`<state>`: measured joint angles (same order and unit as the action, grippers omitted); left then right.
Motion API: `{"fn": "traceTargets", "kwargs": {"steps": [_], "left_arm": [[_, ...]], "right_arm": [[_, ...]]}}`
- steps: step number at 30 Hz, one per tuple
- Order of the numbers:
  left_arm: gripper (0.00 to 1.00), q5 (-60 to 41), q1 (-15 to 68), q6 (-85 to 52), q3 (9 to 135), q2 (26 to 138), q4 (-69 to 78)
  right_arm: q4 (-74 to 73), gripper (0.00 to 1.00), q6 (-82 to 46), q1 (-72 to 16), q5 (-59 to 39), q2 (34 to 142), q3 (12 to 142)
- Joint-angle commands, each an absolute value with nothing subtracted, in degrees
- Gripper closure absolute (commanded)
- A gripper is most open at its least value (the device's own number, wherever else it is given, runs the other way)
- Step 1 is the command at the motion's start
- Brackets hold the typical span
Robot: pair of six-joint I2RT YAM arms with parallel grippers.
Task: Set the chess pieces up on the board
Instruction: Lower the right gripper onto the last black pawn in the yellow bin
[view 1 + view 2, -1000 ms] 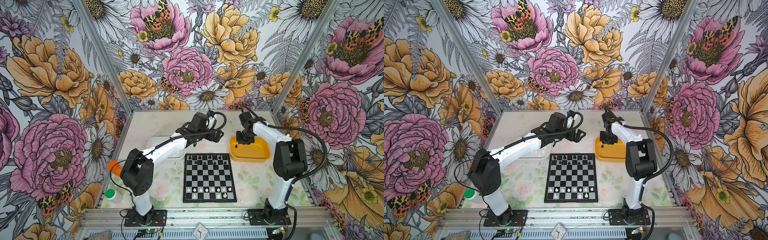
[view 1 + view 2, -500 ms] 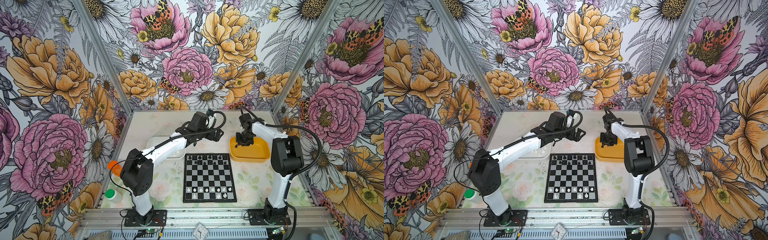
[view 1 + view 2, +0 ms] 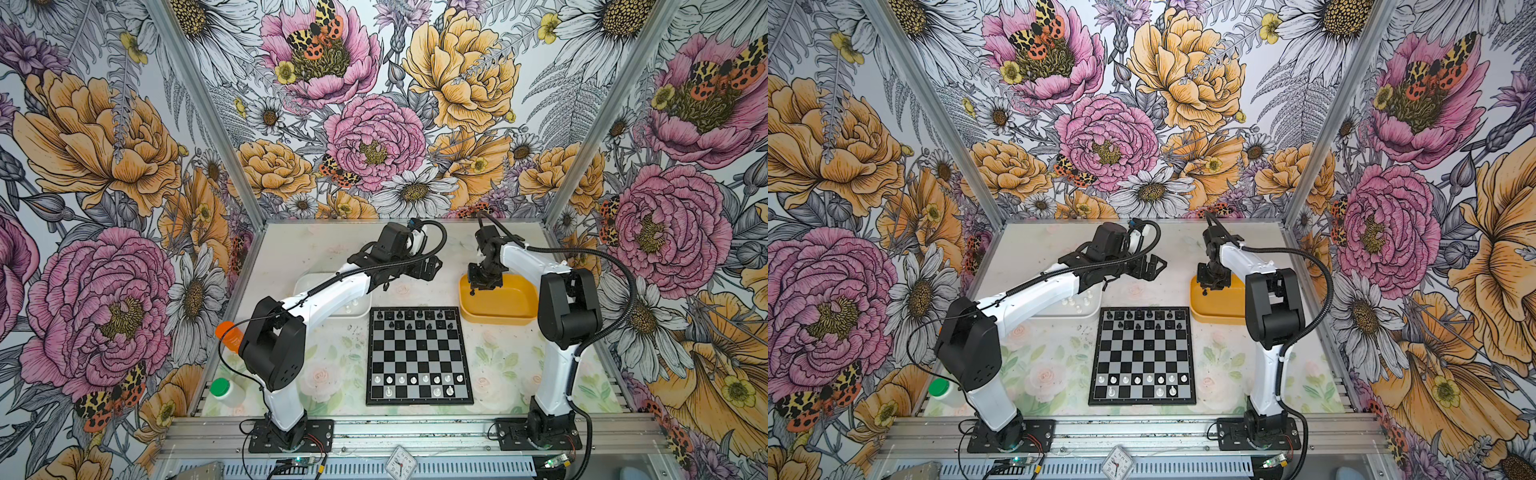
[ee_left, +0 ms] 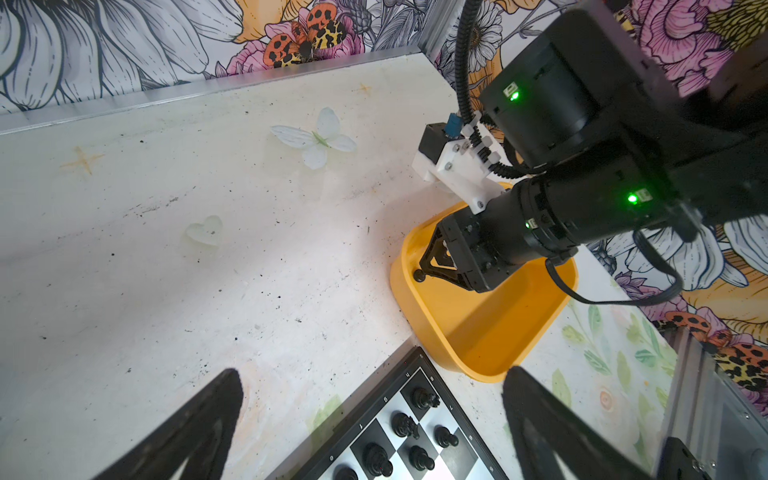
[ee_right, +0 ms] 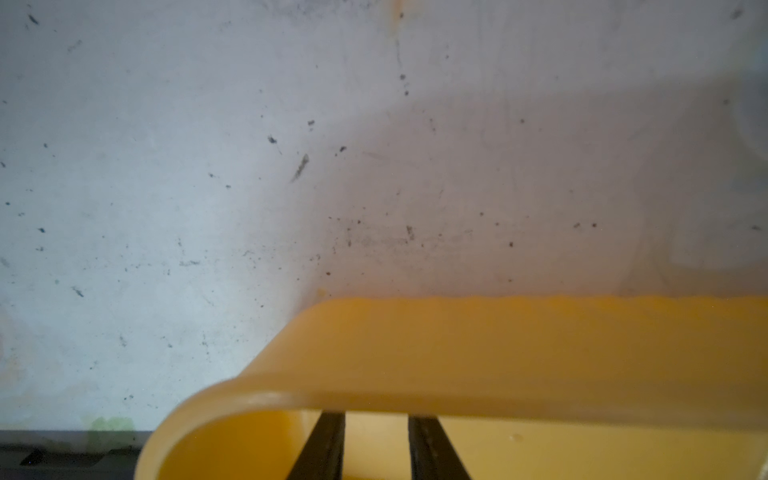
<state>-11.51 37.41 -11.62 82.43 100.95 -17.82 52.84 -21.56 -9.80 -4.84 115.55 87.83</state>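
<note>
Board point(image 3: 419, 355): centre of scene.
Blk pieces point(image 3: 419, 312): 2 part-filled rows at board's 12 o'clock edge.
Wht pieces point(image 3: 413, 380): rows at 6 o'clock edge.
Yellow tray point(image 3: 507, 307): 1 o'clock of board.
White tray point(image 3: 305, 286): 11 o'clock.
R gripper point(image 3: 473, 289): over yellow tray, fingers empty.
L gripper point(image 3: 430, 269): between trays at 12 o'clock, jaws spread wide.

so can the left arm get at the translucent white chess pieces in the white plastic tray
Probably yes: the left gripper, jaws wide open and empty, hangs past the white tray, the white pieces lie uncovered beside its forearm, and the right gripper is at the yellow plastic tray. It must draw back.
</note>
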Motion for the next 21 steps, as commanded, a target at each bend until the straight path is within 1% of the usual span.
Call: {"fn": "traceTargets", "kwargs": {"steps": [1, 21], "left_arm": [[0.01, -11.6, 36.6, -11.7, 81.3, 98.1, -18.2], [0.01, -12.6, 34.3, -11.3, 79.6, 96.6, -18.3]], "right_arm": [[51.9, 0.7, -22.3, -10.2, -5.4, 116.6, 89.6], [52.0, 0.74, -22.6, -10.4, -4.9, 118.6, 90.0]]}}
